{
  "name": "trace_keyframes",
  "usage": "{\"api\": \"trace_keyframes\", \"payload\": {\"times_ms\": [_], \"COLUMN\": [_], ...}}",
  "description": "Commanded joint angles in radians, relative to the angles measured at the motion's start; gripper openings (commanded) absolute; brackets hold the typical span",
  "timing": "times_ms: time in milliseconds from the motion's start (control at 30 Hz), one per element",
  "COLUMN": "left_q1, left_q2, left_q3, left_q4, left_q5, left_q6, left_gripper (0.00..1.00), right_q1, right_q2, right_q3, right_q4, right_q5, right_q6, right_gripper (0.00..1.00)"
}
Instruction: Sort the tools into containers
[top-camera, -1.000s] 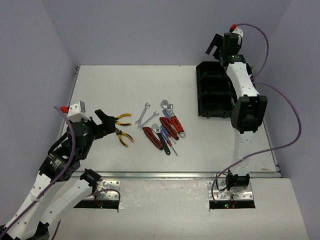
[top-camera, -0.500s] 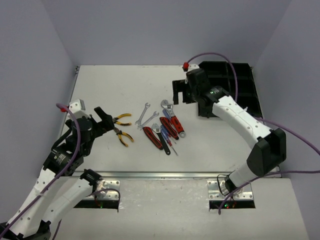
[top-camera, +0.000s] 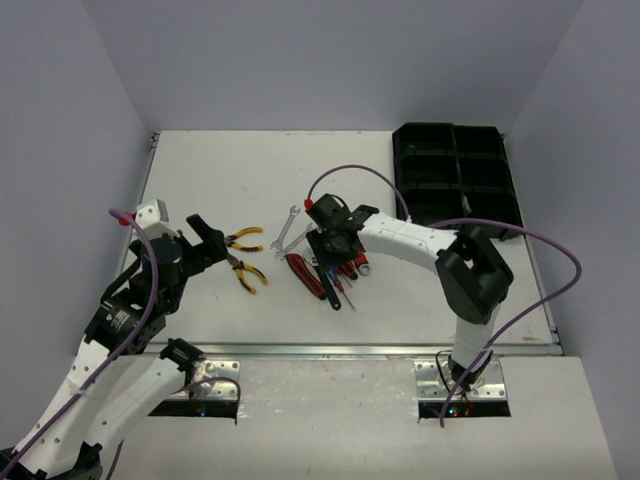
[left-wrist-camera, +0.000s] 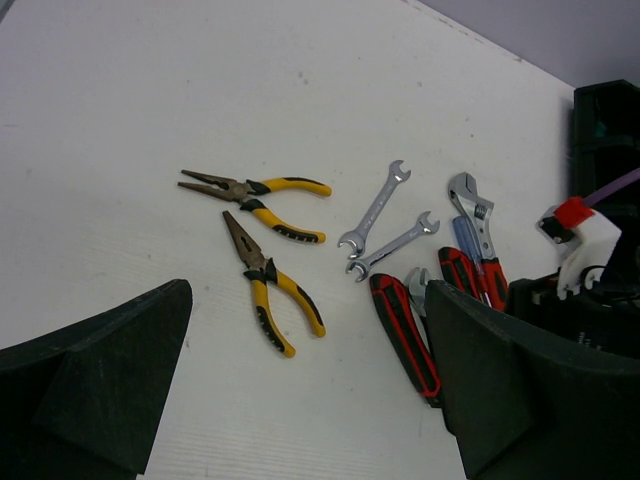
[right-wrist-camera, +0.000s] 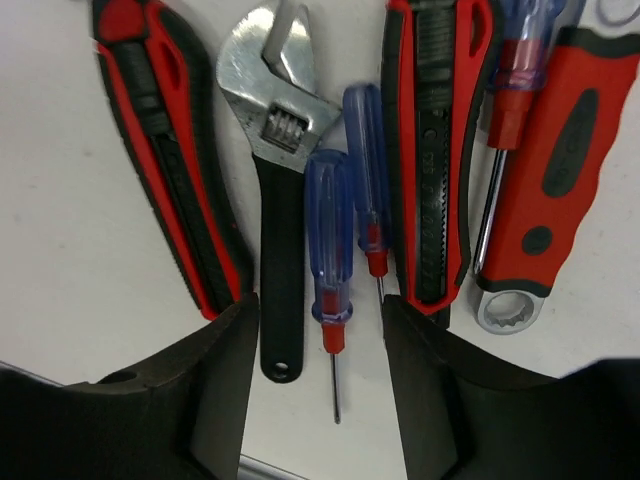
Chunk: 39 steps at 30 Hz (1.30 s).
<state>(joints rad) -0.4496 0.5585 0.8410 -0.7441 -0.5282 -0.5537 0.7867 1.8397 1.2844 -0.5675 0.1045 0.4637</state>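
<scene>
Right gripper (right-wrist-camera: 315, 305) low over the tool heap near the table's middle, jaws spread, nothing held. Through the right wrist camera, between the two black fingers (right-wrist-camera: 215, 390): a blue-handled screwdriver (right-wrist-camera: 328, 230), tip toward 6 o'clock, with a slimmer blue screwdriver (right-wrist-camera: 366, 150) close against it at 3 o'clock. Just at 9 o'clock of these, a black-handled adjustable wrench (right-wrist-camera: 280, 250), silver head toward 12. Beyond that, further toward 9, a red-and-black handle (right-wrist-camera: 160, 150). At 3 o'clock of the screwdrivers, a second red-and-black handle (right-wrist-camera: 432, 150), then a clear-blue screwdriver (right-wrist-camera: 522, 50) and a red-handled wrench (right-wrist-camera: 570, 150), ring end toward 6. Cannot tell whether the fingers touch the table or any tool.

Left gripper (left-wrist-camera: 307, 290) likewise spread wide and empty, held above the white table (left-wrist-camera: 120, 100), apart from everything on it. In the left wrist view, two yellow-handled needle-nose pliers: the upper pliers (left-wrist-camera: 245, 192) lying crosswise, nose toward 9 o'clock, and the lower pliers (left-wrist-camera: 258, 275) just beneath, nose toward 11. At 3 o'clock of these, a long silver wrench (left-wrist-camera: 375, 205) and a short silver wrench (left-wrist-camera: 393, 245) side by side, both open-ended and slanting toward 1 o'clock – then the heap under the right arm.

From above, black organiser tray (top-camera: 452, 127) of six compartments at 1 o'clock of the heap, in the table's far right corner – well apart from the tools named here, all of them lying on the table outside it.
</scene>
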Motion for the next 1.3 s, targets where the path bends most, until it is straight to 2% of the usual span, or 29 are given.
{"api": "trace_keyframes", "payload": {"times_ms": [0, 200, 500, 567, 600, 667, 700, 733, 833, 867, 900, 967, 1067, 1267], "left_q1": [0.011, 0.011, 0.011, 0.011, 0.011, 0.011, 0.011, 0.011, 0.011, 0.011, 0.011, 0.011, 0.011, 0.011], "left_q2": [-0.003, -0.016, -0.026, -0.029, -0.031, -0.032, -0.032, -0.03, -0.028, -0.028, -0.028, -0.03, -0.031, -0.033], "left_q3": [-0.003, -0.005, -0.008, -0.008, -0.008, -0.01, -0.011, -0.011, -0.01, -0.01, -0.011, -0.011, -0.01, -0.011], "left_q4": [0.047, 0.052, 0.061, 0.061, 0.062, 0.063, 0.065, 0.066, 0.066, 0.066, 0.066, 0.067, 0.069, 0.068], "left_q5": [0.026, 0.034, 0.047, 0.048, 0.05, 0.05, 0.051, 0.052, 0.056, 0.056, 0.057, 0.057, 0.059, 0.056], "left_q6": [0.017, 0.023, 0.031, 0.032, 0.032, 0.035, 0.035, 0.036, 0.037, 0.037, 0.037, 0.038, 0.04, 0.038], "left_gripper": [1.0, 1.0, 1.0, 1.0, 1.0, 1.0, 1.0, 1.0, 1.0, 1.0, 1.0, 1.0, 1.0, 1.0], "right_q1": [0.018, 0.019, 0.019, 0.019, 0.019, 0.019, 0.019, 0.019, 0.019, 0.019, 0.019, 0.02, 0.02, 0.016], "right_q2": [0.068, 0.169, 0.219, 0.228, 0.228, 0.222, 0.216, 0.208, 0.198, 0.2, 0.204, 0.201, 0.174, 0.04], "right_q3": [0.09, 0.133, 0.111, 0.1, 0.093, 0.085, 0.081, 0.078, 0.06, 0.055, 0.055, 0.047, 0.035, 0.05], "right_q4": [-0.035, -0.05, -0.028, -0.021, -0.017, -0.016, -0.017, -0.015, -0.008, -0.008, -0.008, 0.0, 0.017, 0.019], "right_q5": [0.044, 0.047, 0.001, -0.015, -0.027, -0.031, -0.03, -0.025, -0.02, -0.021, -0.024, -0.034, -0.048, -0.075], "right_q6": [-0.006, -0.015, 0.004, 0.01, 0.01, 0.011, 0.012, 0.013, 0.013, 0.013, 0.013, 0.015, 0.014, -0.009], "right_gripper": [0.52, 0.32, 0.24, 0.15, 0.04, 0.05, 0.09, 0.2, 0.34, 0.35, 0.31, 0.17, 0.01, 0.0]}}
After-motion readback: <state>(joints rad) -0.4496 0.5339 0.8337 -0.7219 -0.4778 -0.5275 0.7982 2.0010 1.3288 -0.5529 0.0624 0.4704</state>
